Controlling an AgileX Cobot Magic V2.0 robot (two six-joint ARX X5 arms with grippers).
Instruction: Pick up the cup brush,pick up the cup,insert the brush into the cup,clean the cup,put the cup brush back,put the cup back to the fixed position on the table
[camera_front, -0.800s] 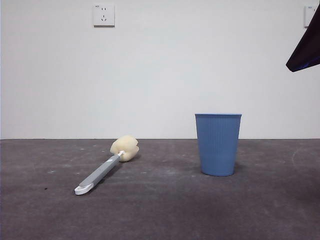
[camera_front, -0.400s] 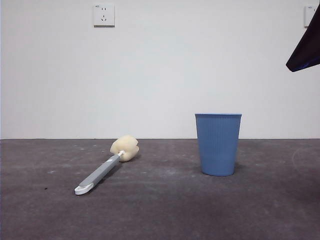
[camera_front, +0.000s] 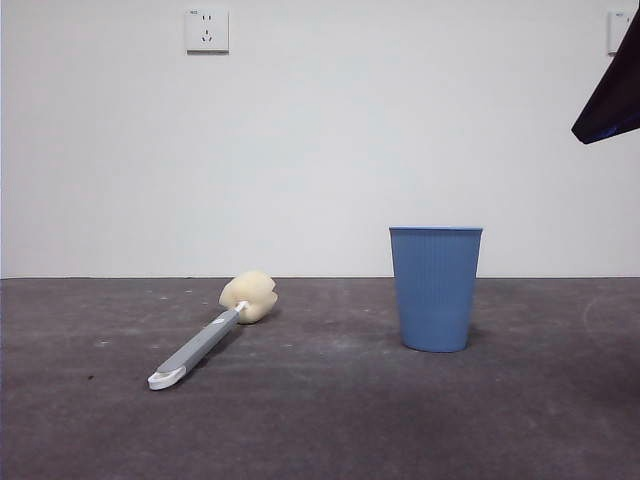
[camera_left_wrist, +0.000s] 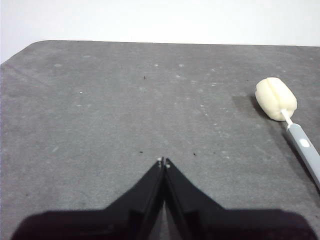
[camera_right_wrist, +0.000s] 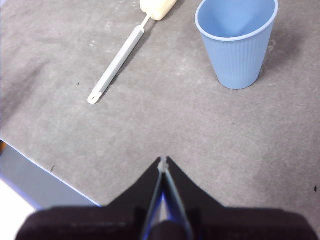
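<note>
Start configuration, all three views. The cup brush (camera_front: 210, 335), a long slim grey handle with a white tip and a lumpy cream-yellow sponge head, is seen lying flat on the table (camera_front: 330, 420), a wide dark grey matte surface with faint pale scuffs. The cup (camera_front: 435, 288), a blue ribbed plastic tumbler tapering to a narrower base, stands upright and empty, well apart from the brush. Compared with the front views of one second and half a second ago, no displacement of brush or cup is observed, and the dark arm tip at the upper corner is unchanged; nothing has yet been picked up.

The left gripper (camera_left_wrist: 163, 162) is held above bare table with its jaws pressed together and nothing between them; the sponge head (camera_left_wrist: 276, 99) lies off to one side. The right gripper (camera_right_wrist: 163, 164) is likewise closed on nothing, raised above the table with both cup and brush ahead of it.

The first step, picking up the brush, is judged still pending; the jaws would need to be opened before any approach.
</note>
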